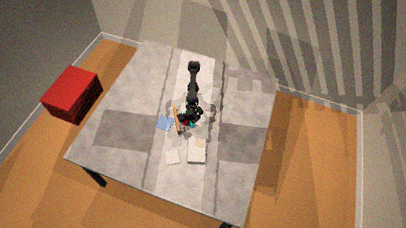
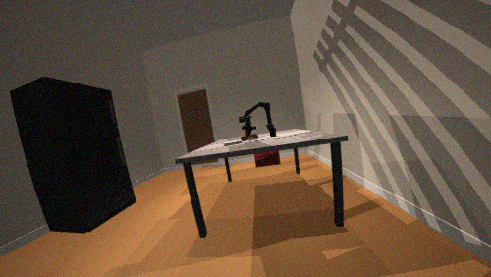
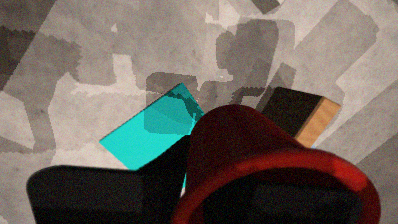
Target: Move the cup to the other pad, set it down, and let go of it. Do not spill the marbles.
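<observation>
The red cup (image 1: 185, 123) (image 2: 247, 133) (image 3: 235, 127) is in my gripper (image 1: 187, 119) (image 3: 194, 141), which is shut on its wall. One dark finger is outside the cup, and a dark shape shows inside its rim. The teal pad (image 1: 191, 126) (image 2: 253, 139) (image 3: 140, 137) lies on the table beside and partly behind the cup. The blue pad (image 1: 164, 123) lies on the other side of the wooden bar; only a sliver shows in the wrist view. The cup seems raised off the table, but its exact height is unclear. No marbles can be made out.
A wooden bar (image 1: 176, 119) (image 3: 318, 121) stands between the two pads, close to the cup. A pale box (image 1: 196, 152) and a pale flat square (image 1: 172, 157) lie on the table farther from the arm's base. A red block (image 1: 70, 90) stands on the floor beyond the table.
</observation>
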Controlling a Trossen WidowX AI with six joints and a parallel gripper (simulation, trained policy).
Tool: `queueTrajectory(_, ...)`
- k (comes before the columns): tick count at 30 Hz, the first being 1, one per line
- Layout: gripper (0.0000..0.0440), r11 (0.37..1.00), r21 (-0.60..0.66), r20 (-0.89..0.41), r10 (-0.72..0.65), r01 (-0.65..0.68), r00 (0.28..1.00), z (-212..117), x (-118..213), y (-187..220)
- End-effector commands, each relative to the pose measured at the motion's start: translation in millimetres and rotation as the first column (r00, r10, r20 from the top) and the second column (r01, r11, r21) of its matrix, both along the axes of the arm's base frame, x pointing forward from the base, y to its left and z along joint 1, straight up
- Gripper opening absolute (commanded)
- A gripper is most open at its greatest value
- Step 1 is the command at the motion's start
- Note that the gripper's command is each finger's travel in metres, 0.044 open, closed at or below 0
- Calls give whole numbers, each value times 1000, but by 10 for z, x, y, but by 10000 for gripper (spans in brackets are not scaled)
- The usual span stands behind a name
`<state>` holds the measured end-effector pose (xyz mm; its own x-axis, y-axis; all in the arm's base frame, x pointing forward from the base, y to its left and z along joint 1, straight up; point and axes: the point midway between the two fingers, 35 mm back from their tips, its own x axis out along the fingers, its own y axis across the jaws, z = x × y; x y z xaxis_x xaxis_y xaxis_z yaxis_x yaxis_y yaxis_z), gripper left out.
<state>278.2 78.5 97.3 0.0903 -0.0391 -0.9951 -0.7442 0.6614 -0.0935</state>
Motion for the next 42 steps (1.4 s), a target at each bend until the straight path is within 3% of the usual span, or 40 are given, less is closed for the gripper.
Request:
queueTrajectory(1,0,1000,-8,-2,-14,14,1000,-107,-95,-9)
queueTrajectory(18,21,998,-29,-16,-52,51,999,-424,-420,-47)
queueTrajectory(25,53,997,-17,6,-69,69,998,-454,-425,-59)
queueTrajectory(31,114,996,22,54,-82,81,995,-360,-365,-50)
queueTrajectory(42,155,993,91,105,-83,74,991,-226,-408,-40)
